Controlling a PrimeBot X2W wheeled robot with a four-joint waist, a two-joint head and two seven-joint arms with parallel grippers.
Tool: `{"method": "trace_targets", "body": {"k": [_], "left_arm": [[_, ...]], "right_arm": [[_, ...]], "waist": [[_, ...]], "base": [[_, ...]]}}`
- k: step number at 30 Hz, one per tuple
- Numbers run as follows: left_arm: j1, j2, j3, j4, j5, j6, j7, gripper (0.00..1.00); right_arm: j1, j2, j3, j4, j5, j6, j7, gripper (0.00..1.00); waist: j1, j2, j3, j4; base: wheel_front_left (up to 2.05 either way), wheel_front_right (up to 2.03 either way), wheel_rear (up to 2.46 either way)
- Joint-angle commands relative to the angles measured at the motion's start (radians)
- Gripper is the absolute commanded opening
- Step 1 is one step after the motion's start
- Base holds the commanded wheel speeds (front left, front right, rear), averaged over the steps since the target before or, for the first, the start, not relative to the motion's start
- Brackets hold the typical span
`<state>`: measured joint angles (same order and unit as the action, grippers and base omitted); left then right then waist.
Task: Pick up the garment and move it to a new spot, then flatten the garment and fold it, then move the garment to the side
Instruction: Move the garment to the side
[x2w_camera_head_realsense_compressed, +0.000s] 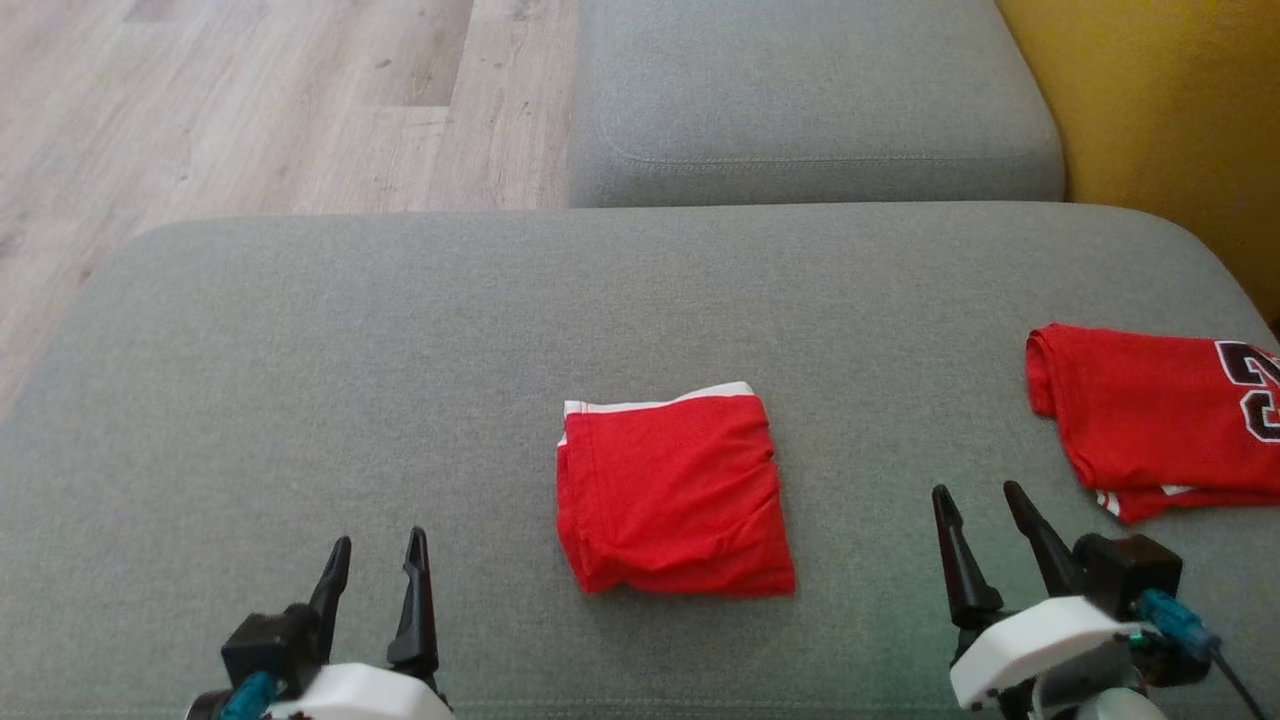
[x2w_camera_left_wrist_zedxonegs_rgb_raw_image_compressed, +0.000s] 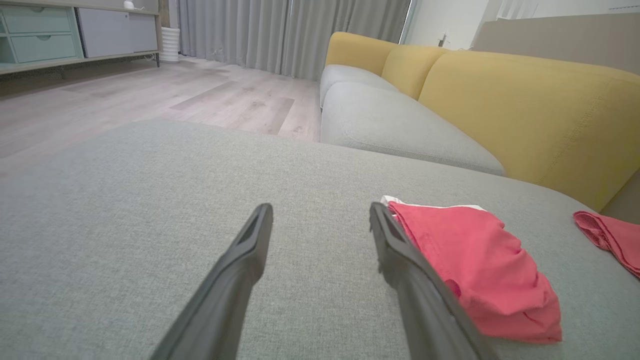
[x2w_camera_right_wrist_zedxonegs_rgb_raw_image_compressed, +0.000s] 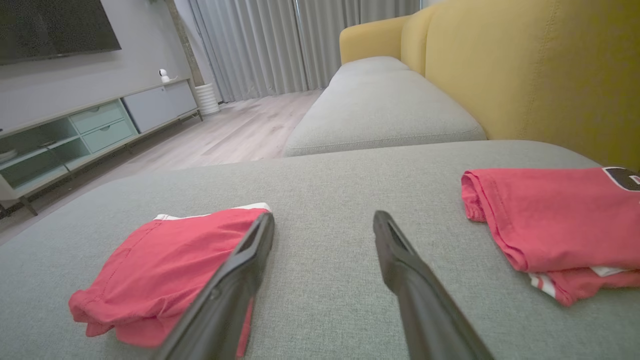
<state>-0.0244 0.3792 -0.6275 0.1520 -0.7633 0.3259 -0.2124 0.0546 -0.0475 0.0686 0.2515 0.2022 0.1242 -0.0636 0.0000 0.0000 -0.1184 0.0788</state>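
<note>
Red garment (x2w_camera_head_realsense_compressed: 672, 495), white trim on far edge: folded square, sits mid grey seat cushion (x2w_camera_head_realsense_compressed: 300, 350). Left gripper (x2w_camera_head_realsense_compressed: 380, 537): fingers spread apart, nothing held, low left, well clear of it. Right gripper (x2w_camera_head_realsense_compressed: 976, 489): same deal, spread and empty, between garment and red jersey (x2w_camera_head_realsense_compressed: 1150, 420) lying by cushion's right edge.
</note>
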Motion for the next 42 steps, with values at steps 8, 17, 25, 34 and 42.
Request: {"method": "trace_targets", "body": {"k": [8,17,25,34,42], "left_arm": [[-0.063,0.022,0.032,-0.062,0.008,0.008,-0.005,1.0],[-0.087,0.022,0.03,-0.098,0.022,0.012,-0.008,1.0],[-0.105,0.016,0.019,-0.112,0.03,0.009,-0.005,1.0],[-0.119,0.006,0.016,-0.111,0.034,0.007,-0.01,1.0],[-0.114,0.003,0.02,-0.106,0.03,0.006,-0.017,1.0]], "right_arm": [[-0.177,-0.003,0.014,-0.041,-0.004,0.007,0.151,1.0],[-0.32,-0.003,0.022,0.114,0.001,0.007,0.318,1.0],[-0.389,-0.003,0.007,0.33,0.039,0.007,0.381,1.0],[-0.44,-0.003,0.008,0.486,0.031,0.007,0.413,1.0],[-0.477,-0.003,0.067,0.523,0.056,0.007,0.366,0.0]], "waist": [[0.0,0.0,0.023,0.041],[0.0,0.0,0.072,0.143],[0.0,0.0,0.124,0.235],[0.0,0.0,0.149,0.272],[0.0,0.0,0.146,0.225]], "base": [[0.0,0.0,0.0],[0.0,0.0,0.0],[0.0,0.0,0.0],[0.0,0.0,0.0],[0.0,0.0,0.0]]}}
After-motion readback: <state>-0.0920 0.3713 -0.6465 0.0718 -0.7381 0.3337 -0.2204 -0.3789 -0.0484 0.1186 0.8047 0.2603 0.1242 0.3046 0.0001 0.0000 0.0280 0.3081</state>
